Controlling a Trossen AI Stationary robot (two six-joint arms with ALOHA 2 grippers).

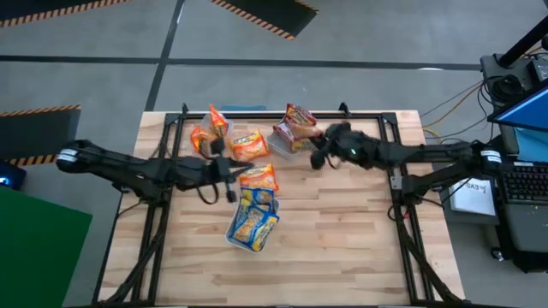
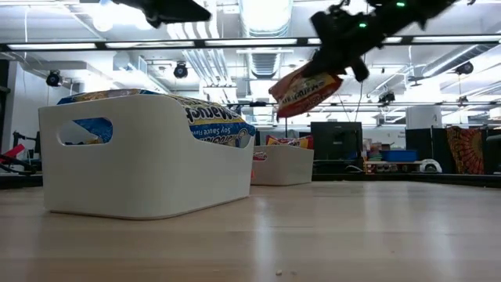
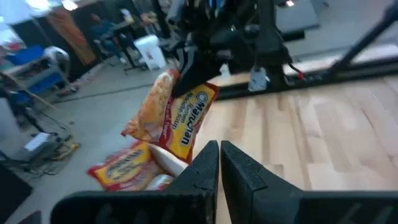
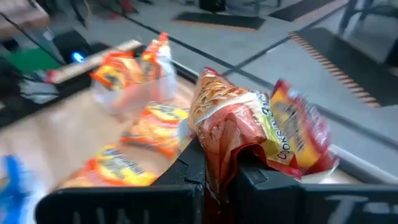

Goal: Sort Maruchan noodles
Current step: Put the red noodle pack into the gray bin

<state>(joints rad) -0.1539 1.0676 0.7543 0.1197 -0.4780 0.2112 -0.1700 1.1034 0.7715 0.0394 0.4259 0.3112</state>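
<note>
My right gripper (image 1: 318,147) is over the table's far middle, shut on a dark red noodle packet (image 1: 299,121) that it holds in the air above the far tray (image 1: 282,137). The low view shows that packet (image 2: 305,90) well above the table. Orange packets (image 1: 210,133) sit in the far left tray. Another orange packet (image 1: 249,145) lies beside it. Blue-and-yellow packets (image 1: 253,221) fill the near tray, with an orange one (image 1: 258,178) at its far end. My left gripper (image 1: 228,174) is shut and holds nothing, between the orange tray and the near tray. My right gripper pinches the dark red packet by a crumpled edge (image 4: 219,143) between its two fingers. The packet is lifted clear and hangs tilted below the gripper, as the left wrist view shows (image 3: 180,118). It touches neither tray nor table.
A dark frame (image 1: 257,113) runs along the table's far edge and down both sides. Bare wood (image 1: 342,231) lies near and right of the near tray. In the low view the near tray's white wall (image 2: 149,164) stands in front of much of the table's left.
</note>
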